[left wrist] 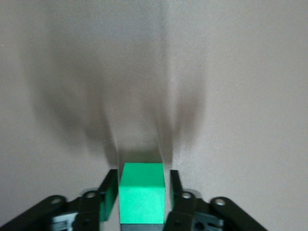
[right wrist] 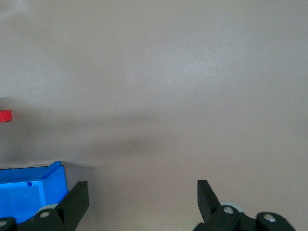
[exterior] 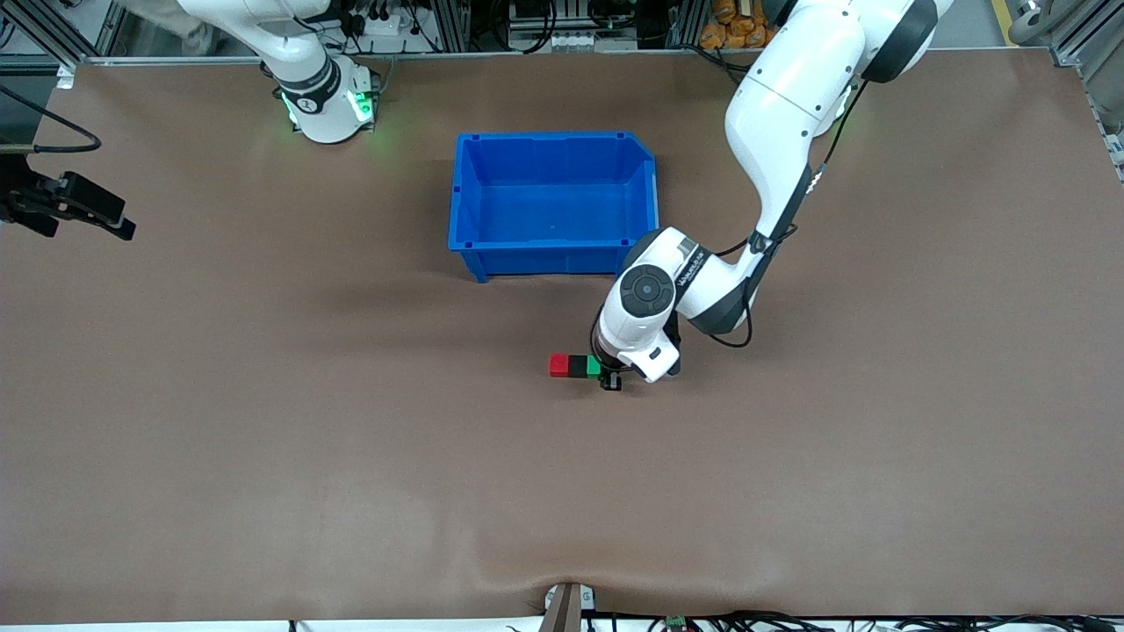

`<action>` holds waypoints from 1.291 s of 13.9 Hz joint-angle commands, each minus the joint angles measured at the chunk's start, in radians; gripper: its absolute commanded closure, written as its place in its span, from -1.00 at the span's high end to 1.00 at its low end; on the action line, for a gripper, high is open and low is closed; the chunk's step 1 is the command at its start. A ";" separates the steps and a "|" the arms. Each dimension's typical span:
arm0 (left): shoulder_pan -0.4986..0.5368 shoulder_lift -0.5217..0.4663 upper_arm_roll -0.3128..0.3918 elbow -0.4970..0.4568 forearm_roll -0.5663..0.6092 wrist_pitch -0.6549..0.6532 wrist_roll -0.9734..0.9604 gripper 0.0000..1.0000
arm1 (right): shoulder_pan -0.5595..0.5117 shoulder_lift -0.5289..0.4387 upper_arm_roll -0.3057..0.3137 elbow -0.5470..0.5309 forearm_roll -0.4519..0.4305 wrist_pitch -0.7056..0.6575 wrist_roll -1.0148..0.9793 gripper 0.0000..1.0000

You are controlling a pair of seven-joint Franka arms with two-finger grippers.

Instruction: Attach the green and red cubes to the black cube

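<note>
Cubes sit in a row on the table: red cube (exterior: 558, 365), black cube (exterior: 577, 366), green cube (exterior: 594, 365), at six o'clock from the blue bin (exterior: 551, 254). Left gripper (left wrist: 141, 202) has its fingers just beside the green cube, a thin gap each side. Right gripper (right wrist: 143, 197) waits, spread wide, high above the table.

Left gripper (left wrist: 142, 202) low, jaws parted.

cubes: bright red cube (exterior: 558, 365) + matte black cube (exterior: 577, 366) + bright green cube (exterior: 594, 365), all plain solid colour | bin (exterior: 551, 254): bold blue, no markings | table (exterior: 263, 421): flat dull brown | arms: glossy white with black joints, black fingers (left wrist: 108, 195), green lights glowing on one base
</note>
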 commanded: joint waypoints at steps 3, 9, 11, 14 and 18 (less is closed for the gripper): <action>0.031 -0.127 0.000 -0.026 0.025 -0.094 0.138 1.00 | -0.004 0.012 0.006 0.012 -0.019 0.000 -0.004 1.00; 0.152 -0.335 0.000 -0.027 0.028 -0.417 0.639 1.00 | 0.007 0.023 0.007 0.012 -0.018 0.004 -0.004 1.00; 0.197 -0.387 -0.002 -0.027 0.028 -0.445 0.719 1.00 | 0.007 0.023 0.007 0.013 -0.018 0.004 -0.004 1.00; 0.243 -0.446 -0.008 -0.027 0.027 -0.491 0.871 1.00 | 0.005 0.023 0.007 0.012 -0.019 0.004 -0.004 1.00; 0.290 -0.522 -0.002 -0.026 0.027 -0.556 1.023 1.00 | -0.007 0.033 0.007 0.012 -0.038 0.024 -0.003 1.00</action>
